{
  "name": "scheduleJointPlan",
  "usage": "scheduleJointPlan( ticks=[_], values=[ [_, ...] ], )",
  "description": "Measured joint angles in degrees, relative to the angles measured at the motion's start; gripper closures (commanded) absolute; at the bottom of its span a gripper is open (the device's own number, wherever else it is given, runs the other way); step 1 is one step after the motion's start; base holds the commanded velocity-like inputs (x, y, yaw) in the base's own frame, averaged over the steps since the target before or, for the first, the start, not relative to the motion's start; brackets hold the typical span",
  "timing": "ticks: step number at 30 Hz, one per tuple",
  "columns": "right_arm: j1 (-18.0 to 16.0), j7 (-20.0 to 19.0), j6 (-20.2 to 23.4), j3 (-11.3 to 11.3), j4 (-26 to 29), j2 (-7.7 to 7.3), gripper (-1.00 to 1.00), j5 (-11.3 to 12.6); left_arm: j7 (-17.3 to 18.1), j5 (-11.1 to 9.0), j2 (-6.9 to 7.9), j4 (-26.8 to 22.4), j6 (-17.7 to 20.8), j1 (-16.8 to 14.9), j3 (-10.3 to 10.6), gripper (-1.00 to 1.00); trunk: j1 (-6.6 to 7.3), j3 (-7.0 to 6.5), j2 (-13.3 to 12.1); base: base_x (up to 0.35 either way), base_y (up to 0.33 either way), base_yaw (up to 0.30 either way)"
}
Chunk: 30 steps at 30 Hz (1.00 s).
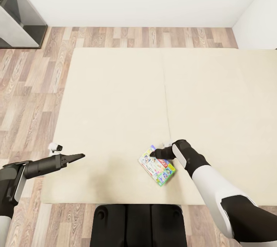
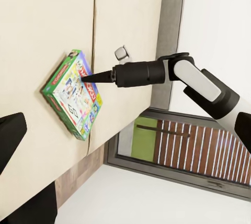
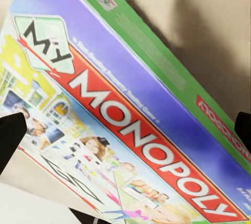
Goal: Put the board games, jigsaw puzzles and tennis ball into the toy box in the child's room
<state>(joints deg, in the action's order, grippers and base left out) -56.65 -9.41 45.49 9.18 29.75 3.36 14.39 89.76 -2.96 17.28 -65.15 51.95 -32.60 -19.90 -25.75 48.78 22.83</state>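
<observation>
A: Left side?
B: The left gripper (image 1: 79,157) hovers at the bed (image 1: 115,97) edge, fingers spread wide apart.
A: Right?
B: The right gripper (image 1: 154,154) touches the My Monopoly board game (image 1: 157,165) lying on the mattress; its spread I cannot tell.

The left pincer (image 1: 79,157) points toward frame center from the lower left, fingers apart. The right arm bends inward at lower right, its pincer (image 1: 154,154) tapering to a closed-looking tip.

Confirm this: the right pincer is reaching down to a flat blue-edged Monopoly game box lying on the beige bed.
One detail is wrong: the edge of the flat Monopoly game box is green, not blue, as the right wrist view shows. The right pincer does reach down to it on the beige bed.
</observation>
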Motion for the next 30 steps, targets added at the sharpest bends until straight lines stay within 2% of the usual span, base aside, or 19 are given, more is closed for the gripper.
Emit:
scheduleJointPlan(
  ticks=[30],
  values=[
    [0.1, 0.0, 0.1, 0.0, 0.0, 0.0, -1.0, 0.2, 0.0, 0.0, -0.07, 0.0, 0.0, 0.0, 0.0, -1.0, 0.0, 0.0, 0.0, 0.0, 0.067, 0.0]
  ],
)
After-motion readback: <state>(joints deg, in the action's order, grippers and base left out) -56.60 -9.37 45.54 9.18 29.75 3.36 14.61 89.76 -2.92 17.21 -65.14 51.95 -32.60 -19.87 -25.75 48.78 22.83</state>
